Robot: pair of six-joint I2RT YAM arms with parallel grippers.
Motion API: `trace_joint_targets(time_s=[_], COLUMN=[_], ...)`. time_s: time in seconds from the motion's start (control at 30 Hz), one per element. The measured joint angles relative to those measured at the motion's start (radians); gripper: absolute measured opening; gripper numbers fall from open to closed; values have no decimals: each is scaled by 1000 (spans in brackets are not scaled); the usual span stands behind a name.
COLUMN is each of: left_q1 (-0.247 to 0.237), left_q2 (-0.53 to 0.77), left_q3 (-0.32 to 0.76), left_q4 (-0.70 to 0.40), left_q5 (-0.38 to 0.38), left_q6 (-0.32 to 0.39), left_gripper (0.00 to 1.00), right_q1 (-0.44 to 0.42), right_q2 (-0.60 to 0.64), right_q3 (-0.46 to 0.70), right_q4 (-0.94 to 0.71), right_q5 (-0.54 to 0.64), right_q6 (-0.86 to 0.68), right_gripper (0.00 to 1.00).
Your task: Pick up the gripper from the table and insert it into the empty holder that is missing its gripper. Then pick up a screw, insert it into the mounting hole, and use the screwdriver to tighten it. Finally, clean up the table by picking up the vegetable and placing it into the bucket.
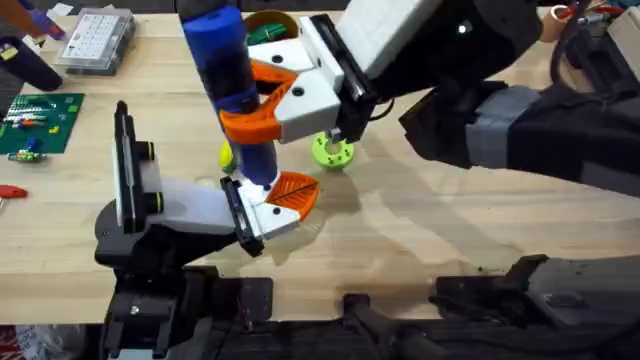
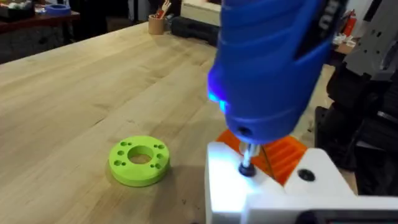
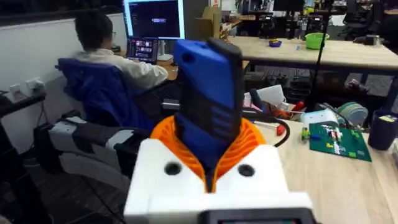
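Note:
My right gripper (image 1: 285, 100) reaches in from the right and is shut on the blue screwdriver (image 1: 232, 80), holding it upright. In the right wrist view the screwdriver (image 3: 208, 106) stands between orange pads (image 3: 166, 134). Its metal bit presses down on a small screw (image 2: 247, 168) set in a white part with an orange ribbed pad on my left gripper (image 1: 283, 200), and a blue light glows on the screwdriver (image 2: 267, 62). The yellow vegetable (image 1: 227, 157) peeks out on the table (image 1: 420, 240) behind the screwdriver. The bucket (image 1: 262, 20) stands at the far edge, partly hidden by the right gripper.
A bright green disc with holes (image 1: 333, 150) lies just right of the screwdriver and appears again as the disc (image 2: 139, 163) close to the left gripper. A clear compartment box (image 1: 95, 40) and a green circuit board (image 1: 40, 120) sit at the far left.

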Motion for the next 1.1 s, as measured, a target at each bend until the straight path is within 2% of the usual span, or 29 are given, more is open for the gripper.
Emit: trace_joint_targets(time_s=[1.1], left_q1=[0], left_q2=[0], left_q3=[0], left_q4=[0], left_q5=[0], left_q6=[0], left_gripper=[4], right_q1=[0], right_q2=[0], right_q3=[0], right_q4=[-18], right_q5=[-18], right_q6=[-5], right_gripper=[20])
